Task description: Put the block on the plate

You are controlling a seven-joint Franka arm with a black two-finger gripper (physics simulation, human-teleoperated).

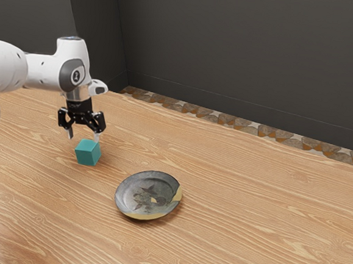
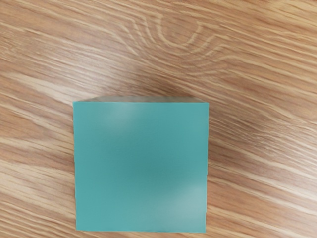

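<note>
My gripper [image 1: 83,136] stands open in the exterior view, pointing down, its two fingers spread wide just above the block. The teal block [image 1: 88,153] rests on the wooden table with nothing gripping it. In the wrist view the block's flat top [image 2: 141,166] is large and close under my hand, its sides nearly square to the picture. A round dark grey plate [image 1: 149,195] with worn yellowish patches at its rim lies on the table, apart from the block toward the exterior view's right.
The wooden table [image 1: 249,217] stretches around the block and plate. Along its far edge runs a strip of stone-like pieces [image 1: 226,119], with a dark wall [image 1: 250,52] behind it.
</note>
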